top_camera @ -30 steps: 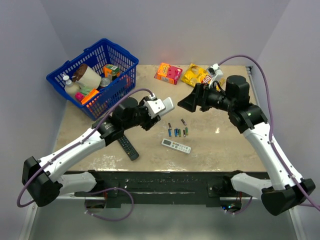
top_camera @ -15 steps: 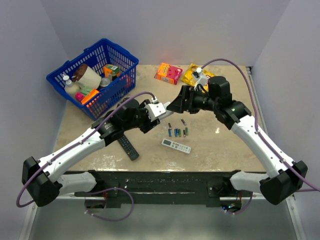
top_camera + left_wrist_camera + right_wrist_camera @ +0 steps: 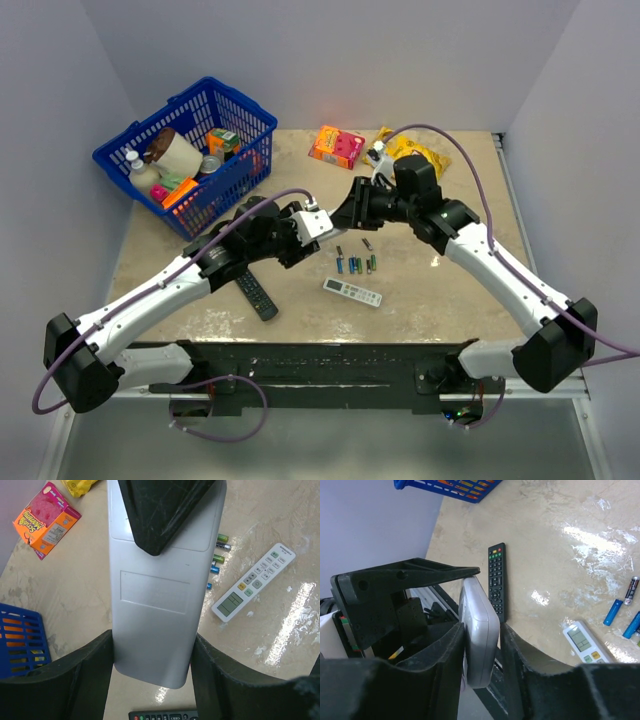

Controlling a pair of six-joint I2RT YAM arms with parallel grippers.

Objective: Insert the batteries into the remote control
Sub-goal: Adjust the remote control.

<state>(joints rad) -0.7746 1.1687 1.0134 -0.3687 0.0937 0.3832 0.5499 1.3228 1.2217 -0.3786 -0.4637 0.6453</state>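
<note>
The remote control hangs above the table between both arms. In the left wrist view its plain white back faces the camera. My left gripper is shut on its near end, one finger on each long edge. My right gripper has come in from the right, and one of its fingers covers the far end. In the right wrist view the remote control stands edge-on between the fingers of my right gripper, which press on its two flat sides. The batteries lie loose on the table below.
A slimmer white remote lies just in front of the batteries. A black remote lies under the left arm. A blue basket of groceries stands at the back left. An orange box and a yellow bag lie at the back.
The right arm has swung left to the remote control and its jaws have narrowed onto the far end. The left arm has drawn the remote control slightly lower and keeps its grip.
</note>
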